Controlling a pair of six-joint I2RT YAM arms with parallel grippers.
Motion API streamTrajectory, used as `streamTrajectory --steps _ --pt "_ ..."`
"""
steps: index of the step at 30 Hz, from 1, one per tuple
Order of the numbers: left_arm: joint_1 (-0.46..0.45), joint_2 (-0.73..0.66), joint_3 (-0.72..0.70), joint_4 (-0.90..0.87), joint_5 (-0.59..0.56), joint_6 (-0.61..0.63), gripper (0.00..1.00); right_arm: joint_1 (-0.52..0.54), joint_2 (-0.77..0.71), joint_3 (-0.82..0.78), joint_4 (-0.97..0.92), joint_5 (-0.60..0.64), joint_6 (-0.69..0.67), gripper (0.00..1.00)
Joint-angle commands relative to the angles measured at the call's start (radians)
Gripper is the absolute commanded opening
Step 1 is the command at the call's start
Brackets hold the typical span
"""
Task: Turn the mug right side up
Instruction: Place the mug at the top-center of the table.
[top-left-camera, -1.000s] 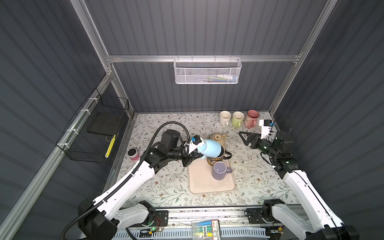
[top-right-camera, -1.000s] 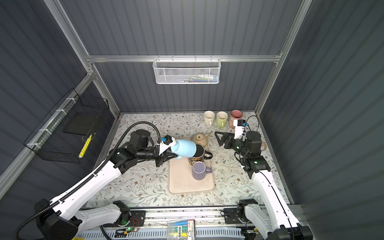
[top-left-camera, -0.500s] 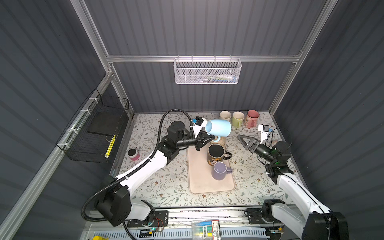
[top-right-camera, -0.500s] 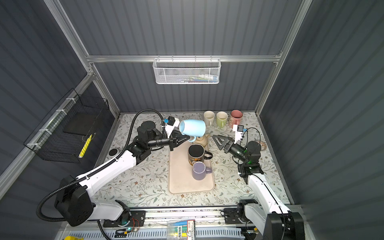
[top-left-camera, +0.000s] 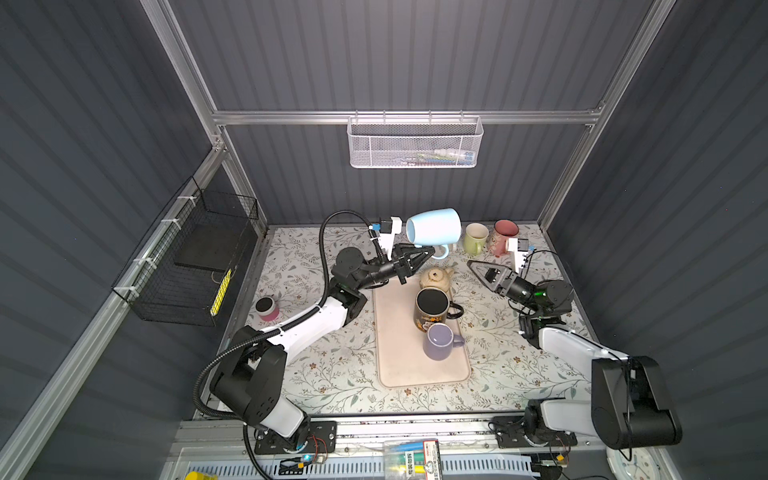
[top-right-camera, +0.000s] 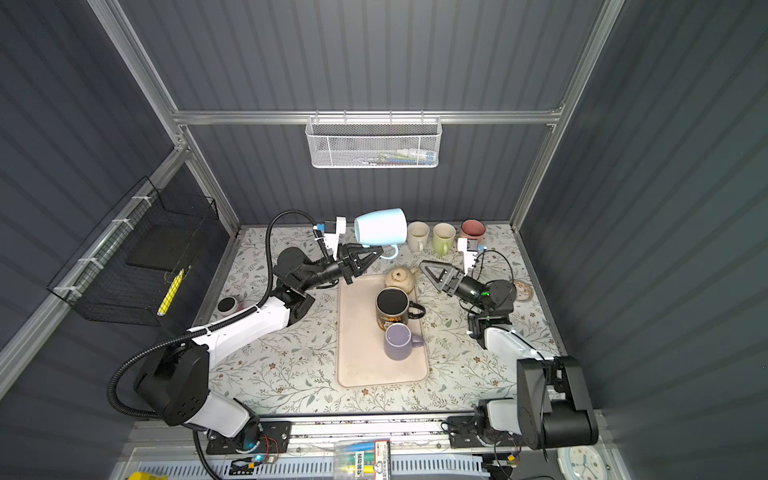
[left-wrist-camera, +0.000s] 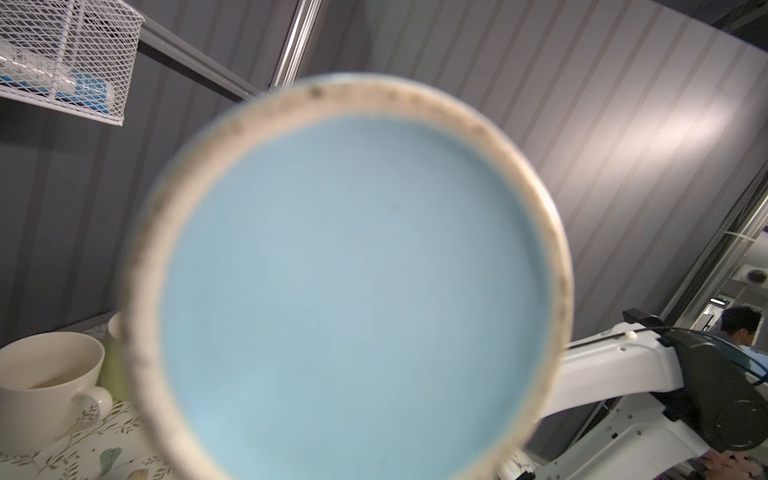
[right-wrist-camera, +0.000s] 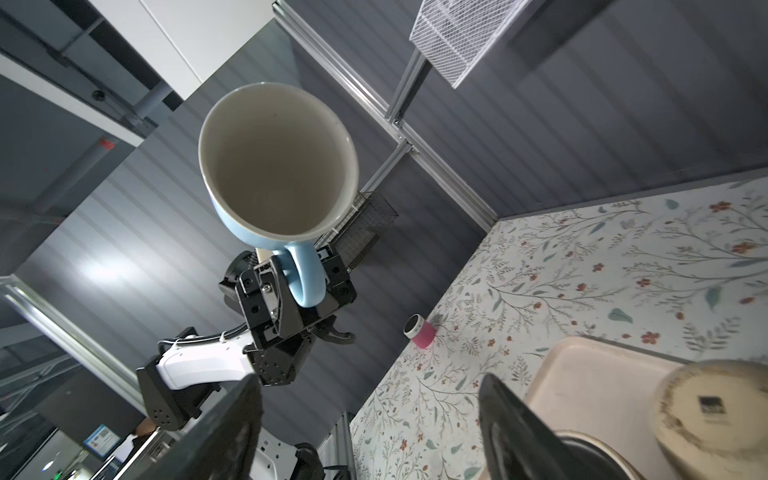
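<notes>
Floral-print bench (top-left-camera: 332, 374), grey panelled walls all round. I count six mugs, one teapot, one tray, one small jar and two wire baskets.

Nearest me is the beige tray (top-left-camera: 399, 374), carrying the purple mug (top-left-camera: 438, 343) and, just behind it, the black mug (top-left-camera: 432, 309), both upright. The teapot (top-left-camera: 436, 279) sits at the tray's far edge. The pink jar (top-left-camera: 267, 308) stands by the left wall.

The right gripper (top-left-camera: 473, 266) hangs near the teapot, spread wide and holding nothing. The left gripper (top-left-camera: 430, 250) is clamped on the handle of the blue mug (top-left-camera: 434, 226). I see that mug lifted on its side over the far bench, mouth facing the right arm.

Farthest, the cream mug (top-right-camera: 417, 236), green mug (top-left-camera: 475, 239) and pink mug (top-left-camera: 503, 232) stand upright in a row along the back wall. The white basket (top-left-camera: 415, 145) hangs above them, and the black basket (top-left-camera: 199, 266) is on the left wall.
</notes>
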Motion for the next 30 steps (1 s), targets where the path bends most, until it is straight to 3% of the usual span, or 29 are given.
streamTrajectory --steps 1,5,11,30 --pt "0.005 -0.015 -0.006 0.203 -0.026 -0.071 0.0 0.045 0.009 0.063 0.093 -0.02 0.006 0.82" --pt "0.005 -0.014 -0.005 0.203 -0.023 -0.08 0.0 0.083 0.049 0.119 0.093 -0.011 -0.007 0.81" --pt "0.005 -0.002 0.001 0.18 -0.051 -0.11 0.0 0.126 0.094 0.196 0.07 -0.013 -0.02 0.68" --pt "0.004 0.066 0.062 0.268 -0.039 -0.239 0.0 0.178 0.174 0.348 0.015 -0.006 -0.026 0.49"
